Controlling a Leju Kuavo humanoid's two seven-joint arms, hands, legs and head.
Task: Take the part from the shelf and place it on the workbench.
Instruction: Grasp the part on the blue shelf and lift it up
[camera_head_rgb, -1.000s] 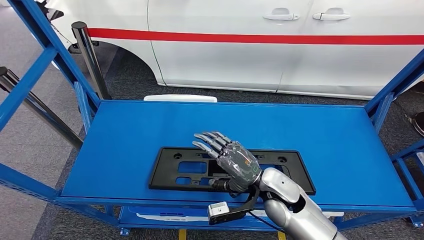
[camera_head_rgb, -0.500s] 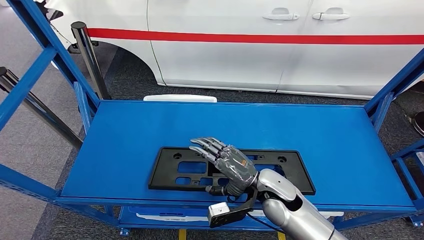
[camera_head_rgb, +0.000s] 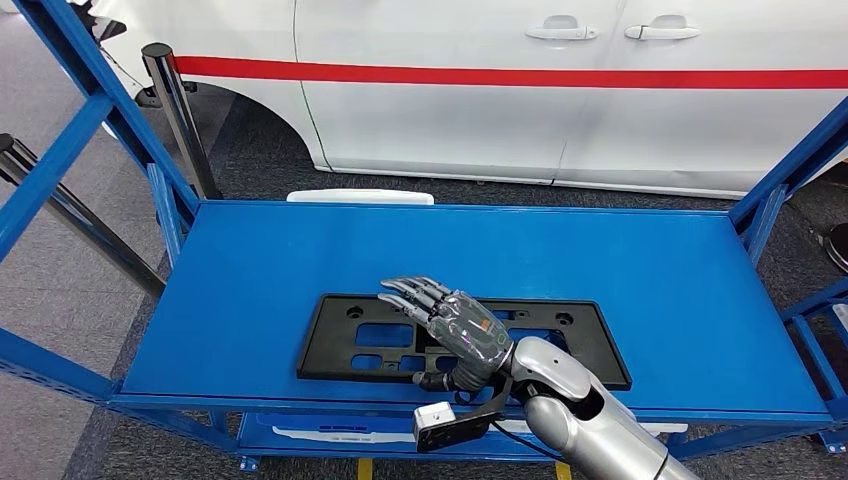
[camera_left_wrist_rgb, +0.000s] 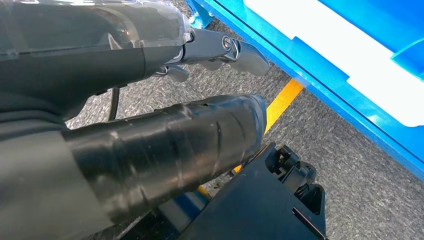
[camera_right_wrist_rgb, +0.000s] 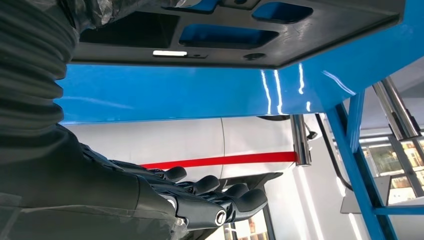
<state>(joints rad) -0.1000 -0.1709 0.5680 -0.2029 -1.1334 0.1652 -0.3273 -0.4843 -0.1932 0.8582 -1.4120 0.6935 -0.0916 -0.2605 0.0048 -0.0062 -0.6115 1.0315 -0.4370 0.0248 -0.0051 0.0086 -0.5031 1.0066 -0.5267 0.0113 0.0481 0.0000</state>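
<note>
Your right hand (camera_head_rgb: 462, 333) hovers with fingers spread and empty over the flat black part (camera_head_rgb: 350, 345) lying near the shelf (camera_head_rgb: 650, 270) front edge, so a shallow grasp could let it slide off.

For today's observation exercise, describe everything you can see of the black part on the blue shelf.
The part is a flat, black, rectangular frame that looks like moulded plastic, with several rectangular cut-outs and small round holes. It lies flat on the shelf, long side along the front edge, about midway across. The right hand is over its middle with fingers extended and apart; whether it touches the part cannot be told.
</note>
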